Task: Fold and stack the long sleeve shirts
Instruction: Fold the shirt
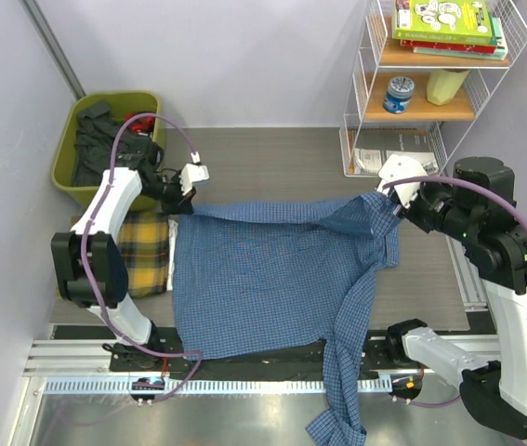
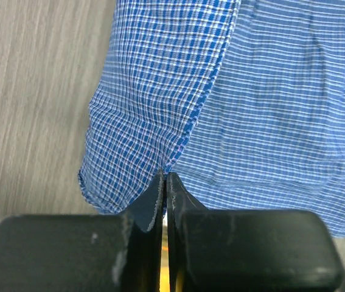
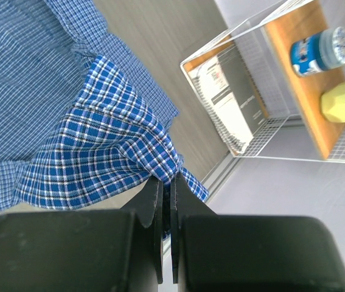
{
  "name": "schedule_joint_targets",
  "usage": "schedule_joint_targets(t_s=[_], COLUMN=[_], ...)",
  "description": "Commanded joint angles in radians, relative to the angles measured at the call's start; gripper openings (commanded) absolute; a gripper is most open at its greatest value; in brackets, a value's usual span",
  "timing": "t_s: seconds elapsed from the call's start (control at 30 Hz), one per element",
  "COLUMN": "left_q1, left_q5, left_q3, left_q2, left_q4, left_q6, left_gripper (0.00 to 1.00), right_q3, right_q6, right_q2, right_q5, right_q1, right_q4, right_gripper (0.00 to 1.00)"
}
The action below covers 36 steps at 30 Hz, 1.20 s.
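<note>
The left claw (image 2: 165, 179) is closed flat on a thin edge of the blue shirt (image 1: 272, 279), right where a seam meets the hem. Only a sliver of cloth is caught between the tips. The right claw (image 3: 167, 185) is likewise clamped on the shirt, on a gathered bunch at its far right corner, with folds fanning out from the pinch.

Between the two claws, the far edge of the shirt is held up and drawn fairly taut. The body is spread on the counter (image 1: 272, 158), and one sleeve is draped over the near edge, across the rail by the arm bases. The yellow shirt (image 1: 144, 251) lies at the left under the left arm, just beside the blue one; whether the two overlap cannot be told.

Several risks are judged likely:
- The left pinch is shallow, so the hem could be pulled free if the cloth is stretched further.
- The hanging sleeve could be snagged on the rail or dragged askew as the far edge is carried over.
- The bunched right corner could leave the fold crooked.
- The yellow shirt could be disturbed by the left arm.
</note>
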Motion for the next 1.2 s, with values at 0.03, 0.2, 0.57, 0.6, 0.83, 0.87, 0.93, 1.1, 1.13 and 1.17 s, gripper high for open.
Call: schedule_joint_targets(t_s=[0.03, 0.2, 0.57, 0.6, 0.83, 0.87, 0.93, 1.1, 1.13, 1.17], left_q1=[0.004, -0.016, -0.091, -0.087, -0.028, -0.028, -0.027, -0.022, -0.022, -0.022], left_q5=[0.028, 0.011, -0.103, -0.113, -0.054, -0.062, -0.079, -0.099, -0.099, -0.100], left_q3=[-0.088, -0.174, -0.369, -0.357, -0.240, -0.242, -0.243, -0.233, -0.234, -0.242], left_q2=[-0.120, -0.134, -0.120, -0.106, -0.092, -0.094, -0.086, -0.071, -0.074, -0.079], left_q4=[-0.067, -0.088, 0.024, 0.006, 0.065, 0.090, 0.160, 0.212, 0.219, 0.238], left_q6=[0.051, 0.062, -0.048, -0.056, -0.254, -0.283, -0.376, -0.469, -0.482, -0.496], left_gripper=[0.00, 0.00, 0.22, 0.27, 0.39, 0.40, 0.41, 0.41, 0.41, 0.41], right_q3=[-0.041, -0.051, -0.086, -0.090, -0.167, -0.173, -0.181, -0.196, -0.192, -0.190], right_q6=[-0.030, -0.056, -0.108, -0.121, -0.168, -0.162, -0.144, -0.110, -0.104, -0.081], right_q2=[-0.034, -0.049, -0.005, 0.011, 0.099, 0.120, 0.172, 0.362, 0.394, 0.419], right_q5=[-0.005, -0.010, -0.068, -0.083, -0.221, -0.235, -0.240, -0.243, -0.243, -0.241], right_q1=[-0.003, -0.001, -0.003, -0.001, 0.006, 0.014, 0.060, 0.158, 0.196, 0.218], right_q4=[-0.006, -0.020, -0.005, -0.006, 0.075, 0.127, 0.173, 0.319, 0.331, 0.361], right_gripper=[0.01, 0.01, 0.01, 0.01, 0.03, 0.04, 0.04, 0.03, 0.03, 0.02])
